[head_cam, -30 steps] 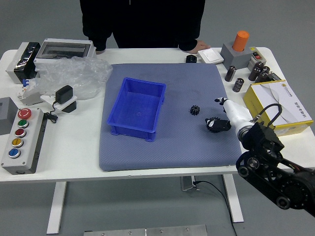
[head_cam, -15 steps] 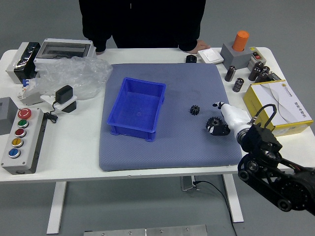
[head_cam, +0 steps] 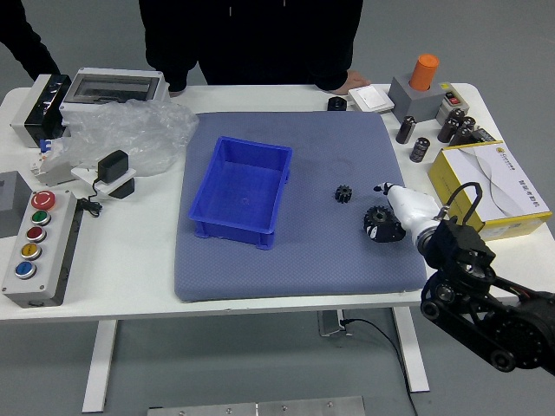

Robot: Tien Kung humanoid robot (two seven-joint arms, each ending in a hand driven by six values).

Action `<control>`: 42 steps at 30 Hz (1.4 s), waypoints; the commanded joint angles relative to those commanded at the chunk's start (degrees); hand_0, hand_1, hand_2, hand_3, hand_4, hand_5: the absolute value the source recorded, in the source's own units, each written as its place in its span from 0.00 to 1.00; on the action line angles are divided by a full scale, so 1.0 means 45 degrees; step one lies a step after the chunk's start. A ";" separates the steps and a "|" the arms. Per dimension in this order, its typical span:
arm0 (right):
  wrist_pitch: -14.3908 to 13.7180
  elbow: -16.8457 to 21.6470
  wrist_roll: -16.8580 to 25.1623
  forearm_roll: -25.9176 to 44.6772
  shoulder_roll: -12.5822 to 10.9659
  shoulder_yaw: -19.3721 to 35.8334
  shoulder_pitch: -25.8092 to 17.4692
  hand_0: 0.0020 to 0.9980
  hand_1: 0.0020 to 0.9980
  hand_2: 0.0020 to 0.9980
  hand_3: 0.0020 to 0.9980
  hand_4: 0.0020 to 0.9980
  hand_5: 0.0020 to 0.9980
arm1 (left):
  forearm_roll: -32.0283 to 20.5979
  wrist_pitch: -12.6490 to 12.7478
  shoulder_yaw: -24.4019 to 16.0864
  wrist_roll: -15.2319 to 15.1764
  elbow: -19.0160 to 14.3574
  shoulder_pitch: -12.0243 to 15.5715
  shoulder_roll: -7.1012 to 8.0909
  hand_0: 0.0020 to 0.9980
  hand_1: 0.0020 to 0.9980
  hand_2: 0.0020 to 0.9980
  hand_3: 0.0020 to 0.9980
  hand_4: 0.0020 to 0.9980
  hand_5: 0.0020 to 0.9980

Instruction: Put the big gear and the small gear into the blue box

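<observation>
Blue-grey mat | big gear just beside right robot hand | can't tell if gripping

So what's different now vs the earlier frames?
Right hand shifted slightly left and toward the near edge, showing more of the big gear; no visible grasp or release. A dark sleeve appeared at top left. Small gear and blue box unchanged.
</observation>
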 joint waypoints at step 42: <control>-0.0429 -0.0630 0.0000 0.0891 -0.0139 -0.0865 0.0398 0.68 0.53 0.57 0.63 0.56 0.21 | -0.0050 -0.0012 0.0051 0.0044 0.0000 0.0021 -0.0008 0.81 0.79 0.80 0.76 0.60 0.25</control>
